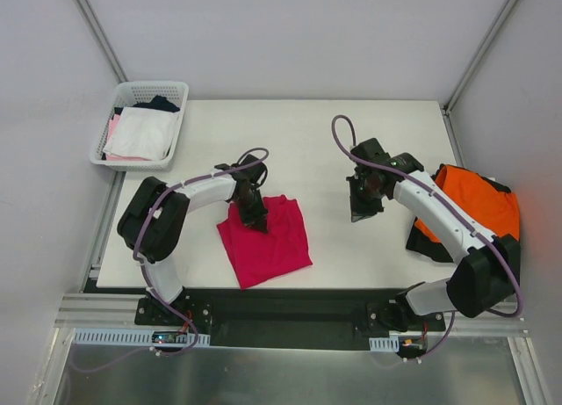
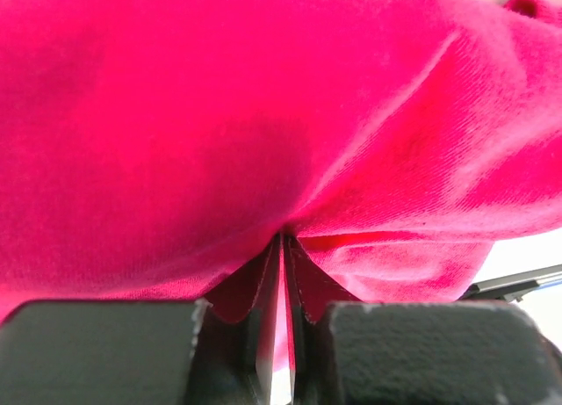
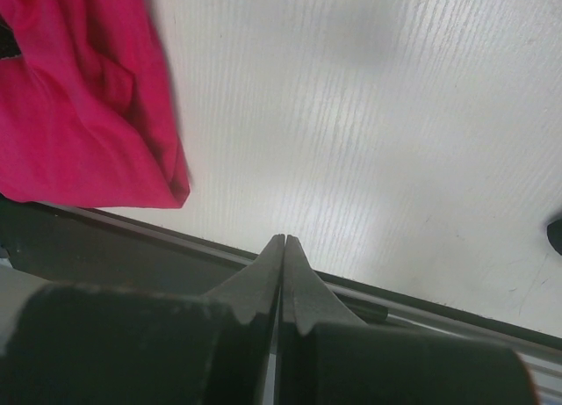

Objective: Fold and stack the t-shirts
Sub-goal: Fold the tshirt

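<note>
i am pinching the crimson shirt (image 1: 274, 242) at the front of the table (image 1: 351, 141) with my left gripper (image 1: 252, 210) — jaws squeezing a fold. my right gripper (image 1: 362, 208) is hanging pressed together, holding nothing. i am planning to pull slow and low, so the edges line up — the orange shirt (image 1: 479, 203) is waiting at the right.

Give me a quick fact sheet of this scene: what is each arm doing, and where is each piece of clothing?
magenta t-shirt: near the front of the table, left of centre, in a rough square
left gripper: shut, pinching the magenta cloth
right gripper: shut, holding nothing, over bare table
orange t-shirt: unfolded heap at the right edge
black t-shirt: mostly hidden under the orange one
basket: far left corner, white and pink garments inside
</note>
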Tool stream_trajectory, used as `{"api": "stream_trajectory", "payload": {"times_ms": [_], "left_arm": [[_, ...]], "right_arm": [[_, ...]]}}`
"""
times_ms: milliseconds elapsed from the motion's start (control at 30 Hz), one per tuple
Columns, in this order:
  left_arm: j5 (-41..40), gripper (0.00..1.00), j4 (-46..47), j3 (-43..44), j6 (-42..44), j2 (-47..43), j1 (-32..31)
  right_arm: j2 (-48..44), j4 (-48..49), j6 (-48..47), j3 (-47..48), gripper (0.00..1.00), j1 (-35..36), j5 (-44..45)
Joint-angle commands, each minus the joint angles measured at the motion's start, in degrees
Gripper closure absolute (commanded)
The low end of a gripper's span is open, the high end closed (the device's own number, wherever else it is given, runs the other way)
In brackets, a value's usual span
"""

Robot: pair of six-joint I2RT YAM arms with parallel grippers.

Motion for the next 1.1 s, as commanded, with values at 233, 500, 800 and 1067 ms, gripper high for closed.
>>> {"api": "stream_trajectory", "payload": {"times_ms": [233, 500, 800, 1067], "left_arm": [[-8.46, 0.91, -8.58, -4.36, 3.62, -5.11, 9.24], [-12.24, 0.91, -12.54, -4.09, 2.92, -7.05, 12.41], [-13.04, 0.9, -14.83, -4.1, 3.09, -9.16, 13.37], [-12.07, 0.89, -14.83, 1.87, 3.53, -3.37, 14.07]], "right_arm": [[-0.27, -0.53, -2.28, 0.34, 0.99, -0.17, 0.07], [-1.15, -0.7, -2.72, -0.37, 0.99, -0.43, 0.15], [-1.41, -0.35, -2.46, -0.45, 0.99, -0.52, -0.46], [-2.64, -0.35, -1.84, -1.68, 0.99, -0.52, -0.9]]}}
